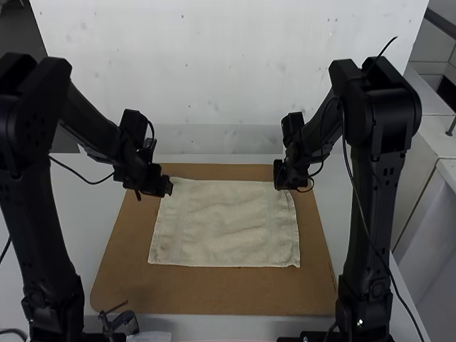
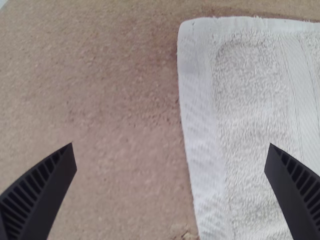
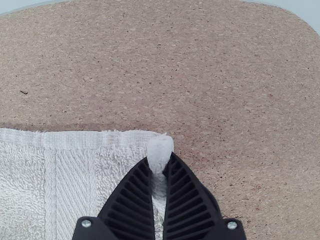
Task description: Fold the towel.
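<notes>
1. Towel [image 1: 224, 221] spread unfolded on the brown board [image 1: 214, 292], at the centre of the clock face in the high view. Near edge [image 1: 224, 265] toward 6 o'clock; could finish mismatched there if laid over askew.

2. At the middle, shallow wrinkles [image 1: 231, 231]. Could set into a lumpy fold, from too little tension.

3. At 10 o'clock, left gripper [image 2: 171, 145] near the far left corner [image 2: 192, 32], fingers [image 2: 37, 195] wide apart, holding nothing. Could shut on too little cloth or scrape the board, from straddling the side edge [image 2: 197, 135] short of the corner.

4. At 2 o'clock, right gripper [image 3: 160, 156] closed on the far right corner [image 3: 160, 145], with a small tuft poking out. Could slip loose under a pull, from so small a pinch; or could skew everything diagonally, from lifting before a matching grip at 10 o'clock.
</notes>
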